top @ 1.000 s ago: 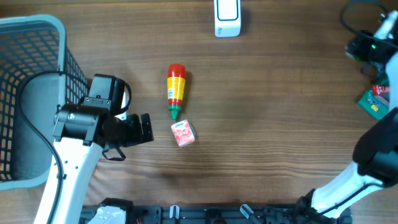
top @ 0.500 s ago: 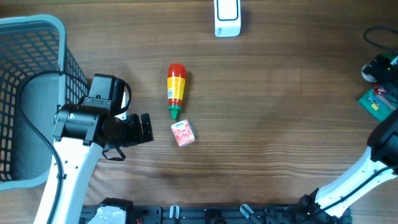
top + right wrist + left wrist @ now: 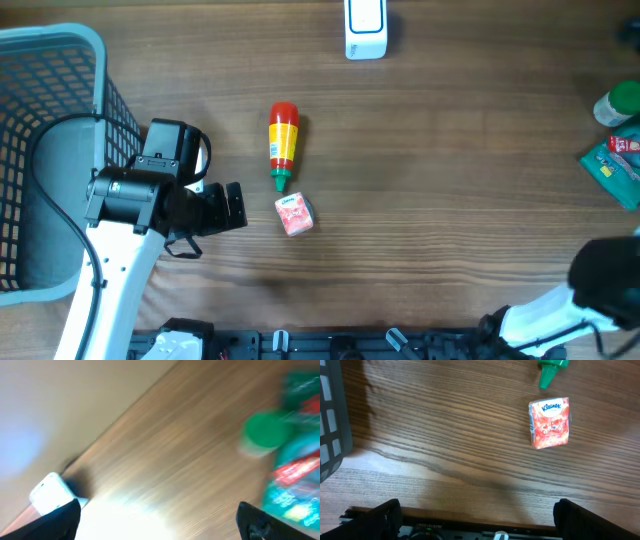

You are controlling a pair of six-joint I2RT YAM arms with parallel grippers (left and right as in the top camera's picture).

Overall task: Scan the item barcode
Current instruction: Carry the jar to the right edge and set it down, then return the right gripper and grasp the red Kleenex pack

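A red and yellow sauce bottle (image 3: 283, 143) with a green tip (image 3: 551, 371) lies mid-table. Just below it is a small red Kleenex pack (image 3: 294, 214) (image 3: 549, 422). The white scanner (image 3: 365, 28) (image 3: 52, 492) stands at the far edge. My left gripper (image 3: 238, 207) (image 3: 480, 525) rests left of the pack, open and empty. My right gripper (image 3: 157, 525) is open and empty in a blurred wrist view, with a green-capped container (image 3: 265, 431) (image 3: 618, 105) and a green packet (image 3: 295, 480) (image 3: 612, 165) ahead. It does not show overhead.
A blue-grey wire basket (image 3: 50, 150) (image 3: 332, 420) fills the left side behind my left arm. The right arm's base link (image 3: 600, 275) sits at the bottom right. The table's near edge (image 3: 480, 517) runs just under my left fingers.
The right gripper has pulled away from the right edge and out of the overhead view, uncovering the green-capped container beside the packet. The left arm, bottle and pack have not moved.
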